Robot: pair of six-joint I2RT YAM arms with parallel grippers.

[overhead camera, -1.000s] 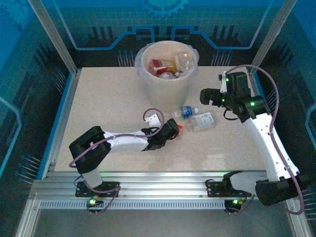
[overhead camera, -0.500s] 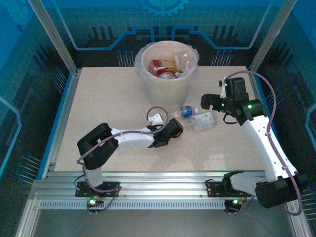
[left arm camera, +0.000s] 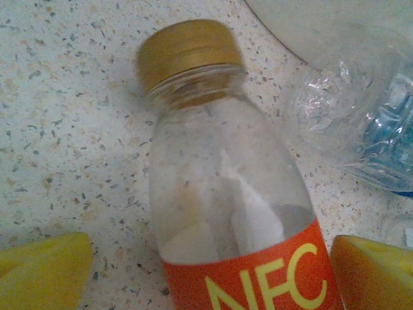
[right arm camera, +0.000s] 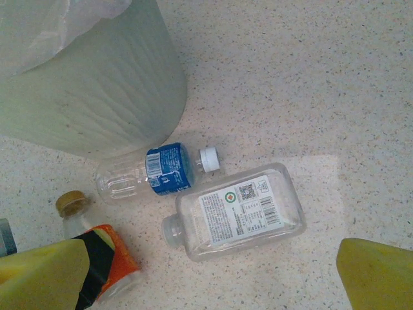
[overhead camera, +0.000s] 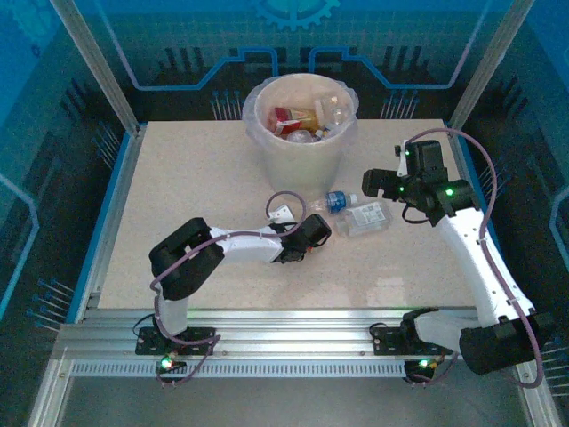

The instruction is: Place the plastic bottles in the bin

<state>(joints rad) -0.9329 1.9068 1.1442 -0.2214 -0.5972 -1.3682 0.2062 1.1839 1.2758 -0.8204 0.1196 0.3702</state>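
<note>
From above, you see the bin (overhead camera: 302,156) by the surface's (overhead camera: 178,196) far edge, with 2 plastic bottles (overhead camera: 363,218) lying just on its near side. At your left wrist, the left gripper (left arm camera: 210,274) is open astride the orange-label bottle (left arm camera: 226,194). At your right wrist, the right gripper (right arm camera: 210,274) is spread wide, clear of the white-label bottle (right arm camera: 235,210).

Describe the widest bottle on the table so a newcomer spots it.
Find the bin at the table's far edge. Three bottles lie just in front; take the one nearest the right arm. That flat bottle alone has a white label; its neighbours are a blue-labelled bottle and an orange-labelled bottle.
</note>
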